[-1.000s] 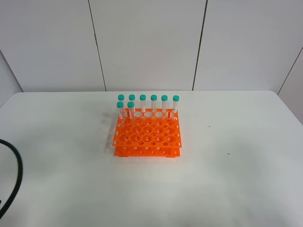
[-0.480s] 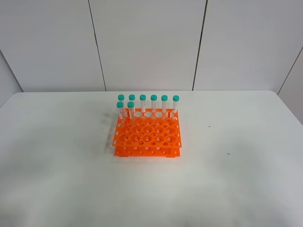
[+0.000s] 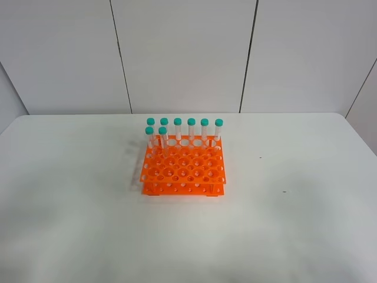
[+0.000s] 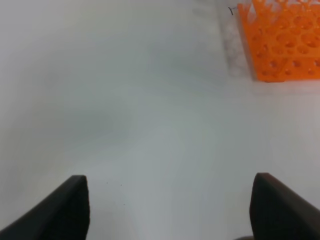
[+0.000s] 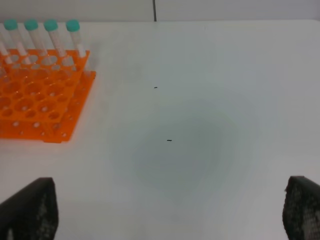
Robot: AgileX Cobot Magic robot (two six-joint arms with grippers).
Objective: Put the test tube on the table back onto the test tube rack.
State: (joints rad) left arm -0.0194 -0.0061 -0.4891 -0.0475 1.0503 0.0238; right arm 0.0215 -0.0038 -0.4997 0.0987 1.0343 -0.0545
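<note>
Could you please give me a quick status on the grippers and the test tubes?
Both jaws open, empty, clear of the test tube rack. Eight teal-capped tubes upright in rack. No tube seen lying on table.

Teal-capped tubes (image 3: 163, 137) upright in orange rack (image 3: 184, 173)

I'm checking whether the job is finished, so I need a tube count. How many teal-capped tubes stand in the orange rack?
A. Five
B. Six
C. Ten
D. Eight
D: the exterior high view shows eight teal-capped tubes upright in the orange rack, six along the back row and two in the row in front, at its left end.
</note>
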